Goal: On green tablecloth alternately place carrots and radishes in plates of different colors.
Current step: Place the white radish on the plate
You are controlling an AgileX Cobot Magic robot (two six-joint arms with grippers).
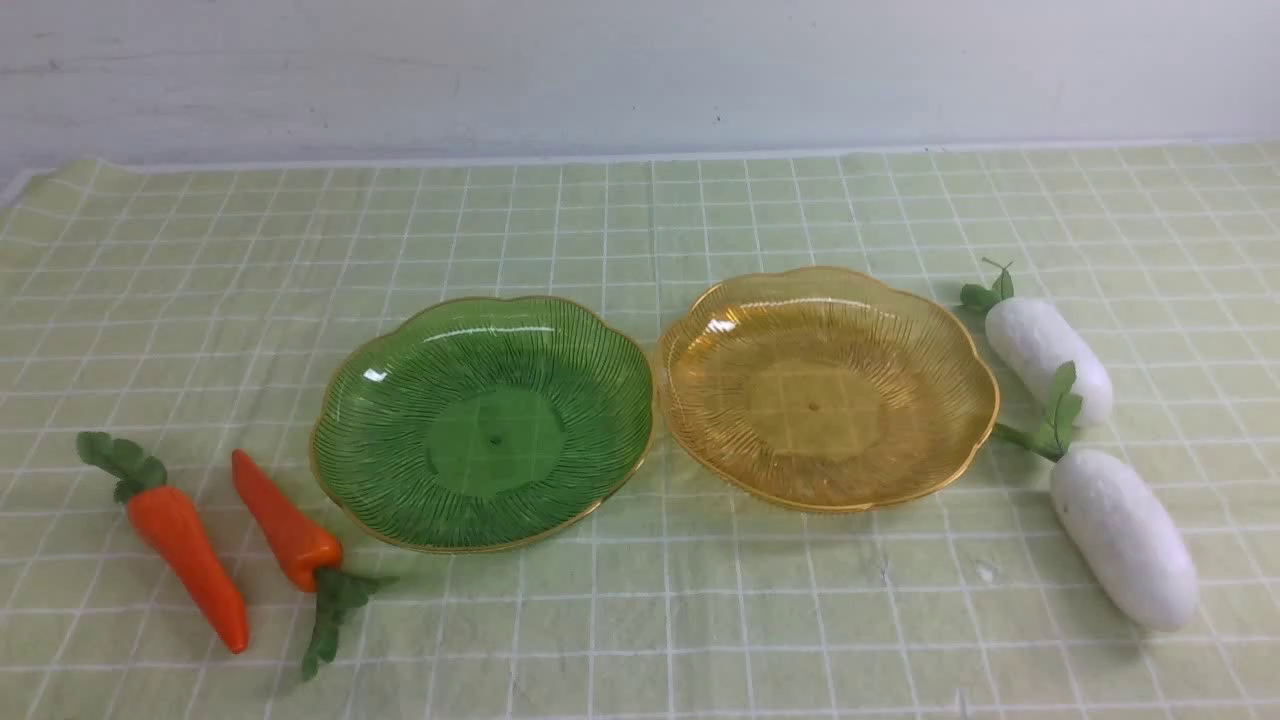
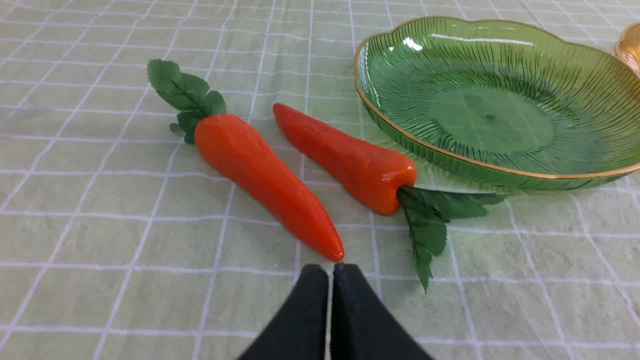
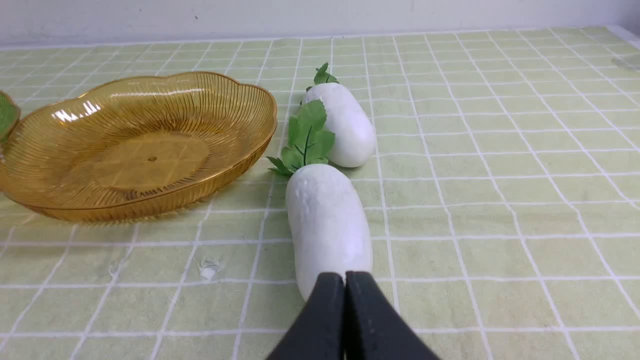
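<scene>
You have, on the green tablecloth (image 1: 700, 620): plates, two, green plate (image 1: 380, 420) just beside amber plate (image 1: 920, 340). Carrots (image 1: 190, 550), two, left of green plate, one's leaves at its rim. Radishes (image 1: 1050, 345), two, right of amber plate. Left gripper (image 2: 330, 272), right gripper (image 3: 345, 280): jaws pressed together, holding nothing

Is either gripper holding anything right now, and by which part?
Nothing. The left gripper and the right gripper are both shut and empty.

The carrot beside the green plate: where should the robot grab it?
Probably best to grab that carrot around its thick orange end, coming straight down from above. It lies flat on the cloth, and its tip tapers too thin to hold well.
</scene>
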